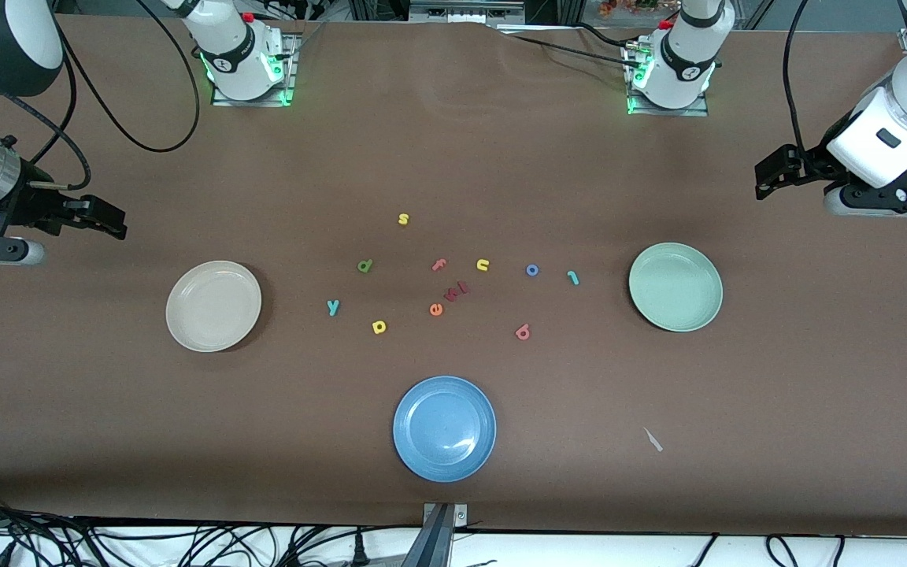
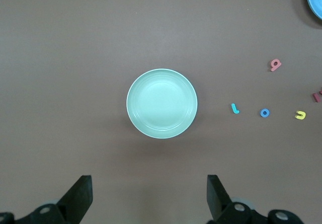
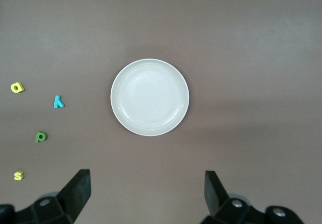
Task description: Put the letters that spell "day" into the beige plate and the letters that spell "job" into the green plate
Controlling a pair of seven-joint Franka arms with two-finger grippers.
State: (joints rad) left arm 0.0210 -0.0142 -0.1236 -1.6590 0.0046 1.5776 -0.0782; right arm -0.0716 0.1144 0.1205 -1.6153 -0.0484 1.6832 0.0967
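Both grippers, right (image 1: 111, 224) and left (image 1: 768, 177), found spread wide and empty above the table ends, with d (image 1: 364, 266), a (image 1: 379, 327), y (image 1: 333, 307) beside the beige plate (image 1: 213, 305), probably nearer the right arm, and j (image 1: 573, 277), o (image 1: 532, 270), b (image 1: 523, 332) toward the green plate (image 1: 675, 287).

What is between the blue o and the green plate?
Only the teal j lies between the blue o and the green plate; the rest of that stretch is bare brown table. The front view and the left wrist view both show it.
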